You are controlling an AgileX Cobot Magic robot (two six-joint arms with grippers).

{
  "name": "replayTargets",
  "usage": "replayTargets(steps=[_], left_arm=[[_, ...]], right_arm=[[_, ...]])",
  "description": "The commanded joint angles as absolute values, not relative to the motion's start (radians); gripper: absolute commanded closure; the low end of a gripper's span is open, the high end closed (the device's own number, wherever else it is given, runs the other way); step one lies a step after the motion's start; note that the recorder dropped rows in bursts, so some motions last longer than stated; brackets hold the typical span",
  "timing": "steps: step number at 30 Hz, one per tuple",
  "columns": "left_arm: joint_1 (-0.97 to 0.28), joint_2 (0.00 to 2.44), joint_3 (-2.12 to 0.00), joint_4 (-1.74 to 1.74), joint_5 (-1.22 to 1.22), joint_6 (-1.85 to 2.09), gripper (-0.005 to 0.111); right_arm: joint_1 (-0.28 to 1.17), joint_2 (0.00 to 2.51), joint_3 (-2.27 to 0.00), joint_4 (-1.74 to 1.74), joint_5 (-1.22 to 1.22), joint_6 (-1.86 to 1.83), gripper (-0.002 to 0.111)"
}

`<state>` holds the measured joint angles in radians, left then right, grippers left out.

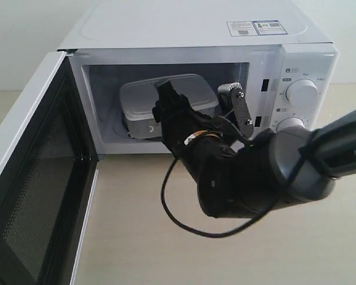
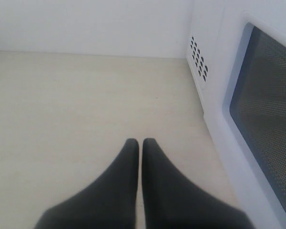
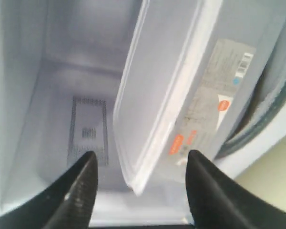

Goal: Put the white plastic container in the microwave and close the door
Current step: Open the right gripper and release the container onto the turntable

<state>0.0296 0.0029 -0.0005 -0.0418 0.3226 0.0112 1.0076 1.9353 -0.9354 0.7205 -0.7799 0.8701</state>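
— Where is the container (image 1: 139,98)?

— Inside the microwave (image 1: 184,29), on the cavity floor towards the left side. The door (image 1: 29,160) stands swung wide to the left, its black mesh inner face showing.

— What does the box look like?

— Rectangular with rounded corners. The body is a cloudy, translucent white that reads grey in the shadow of the cavity. A flat lid (image 1: 178,83) with a raised rim covers it. In the right wrist view a long pale label (image 3: 214,100) runs along one side, with small orange-red marks and some dark print too blurred to read.

— And the right claw (image 3: 140,160)?

— It is spread wide, at the mouth of the cavity. A corner of the box points into the gap between its two dark fingers (image 3: 83,183), and neither finger presses on the plastic. It holds nothing.

— The left claw (image 2: 141,143)?

— Its fingers are drawn together with only a thin slit between them, and nothing is in them. It hangs over the pale worktop (image 2: 62,105) just beside the microwave's outer wall, where a patch of vent holes (image 2: 199,58) shows.

— Anything else on the oven?

— Two round white dials (image 1: 301,91) on the right panel and stickers (image 1: 254,27) on top.
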Motion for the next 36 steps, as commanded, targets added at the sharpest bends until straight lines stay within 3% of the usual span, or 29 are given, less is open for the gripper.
replayTargets(steps=[1, 2, 21, 36], left_arm=[[0.031, 0.0, 0.0, -0.04, 0.316, 0.017, 0.102], [0.031, 0.0, 0.0, -0.04, 0.316, 0.017, 0.102], [0.031, 0.0, 0.0, -0.04, 0.316, 0.017, 0.102], [0.031, 0.0, 0.0, -0.04, 0.316, 0.017, 0.102]], right_arm=[[1.01, 1.84, -0.802, 0.458, -0.774, 0.619, 0.057], [1.007, 1.84, -0.775, 0.342, -0.838, -0.193, 0.108], [1.002, 2.185, -1.149, 0.66, -0.853, -0.3, 0.108], [0.959, 2.195, -1.244, 0.687, -0.732, -0.317, 0.108]])
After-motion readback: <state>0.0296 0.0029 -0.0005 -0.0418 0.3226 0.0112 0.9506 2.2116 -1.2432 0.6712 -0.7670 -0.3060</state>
